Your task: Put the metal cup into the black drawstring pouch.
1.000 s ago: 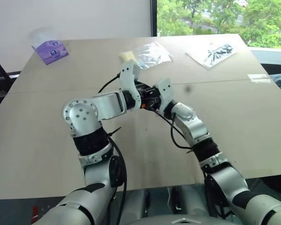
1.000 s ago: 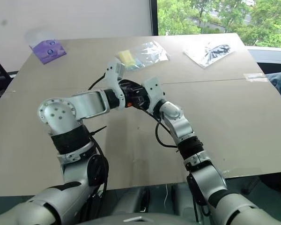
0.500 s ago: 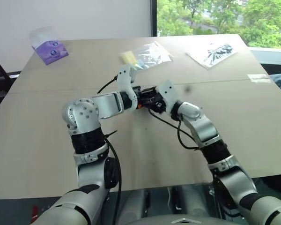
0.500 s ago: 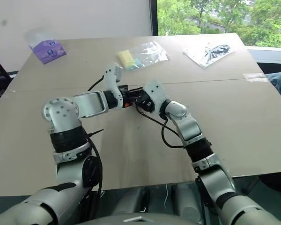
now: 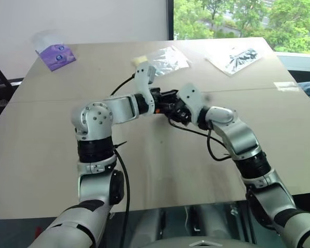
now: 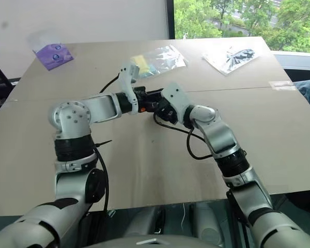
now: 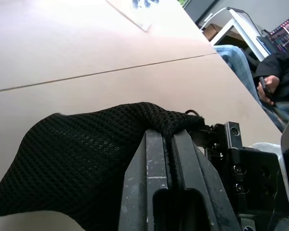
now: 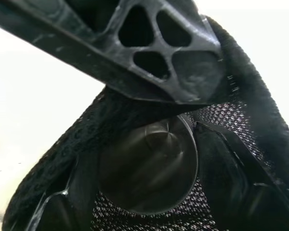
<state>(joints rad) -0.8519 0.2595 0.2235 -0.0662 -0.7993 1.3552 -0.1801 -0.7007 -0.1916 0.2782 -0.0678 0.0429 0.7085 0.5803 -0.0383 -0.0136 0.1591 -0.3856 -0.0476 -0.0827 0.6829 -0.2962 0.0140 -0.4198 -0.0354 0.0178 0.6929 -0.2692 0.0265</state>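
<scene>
Daylight from a window with green trees behind it falls on a pale wooden desk [image 5: 51, 155], above whose middle the two arms meet. Left claw [image 7: 172, 144] has its two fingers pressed together, pinching a fold of the black drawstring pouch [image 7: 86, 159] at the cloth's raised edge; the mesh fabric drapes away from that pinch and hangs above the desk. Right claw [image 8: 149, 192] faces it from the other side, its fingers spread apart inside the pouch's mouth, with the metal cup [image 8: 147, 168] lying between them, surrounded by black mesh; whether the fingers touch the cup's sides I cannot tell. A fingertip of the left claw crosses above the cup in the right wrist view, holding the rim of the fabric. Seen from the head, both claws and the pouch [image 5: 168, 107] form one dark knot just short of the seam that runs across the desk, a thin black cable looping under the right wrist. Farther out, a clear plastic bag [image 5: 168, 58] with something yellow in it lies toward the far edge, another clear bag with dark contents [image 5: 236, 58] near the far right corner, and a purple packet [image 5: 56, 56] near the far left corner. Beyond the desk's right edge a seated person [image 7: 274, 77] in jeans holds a phone.
</scene>
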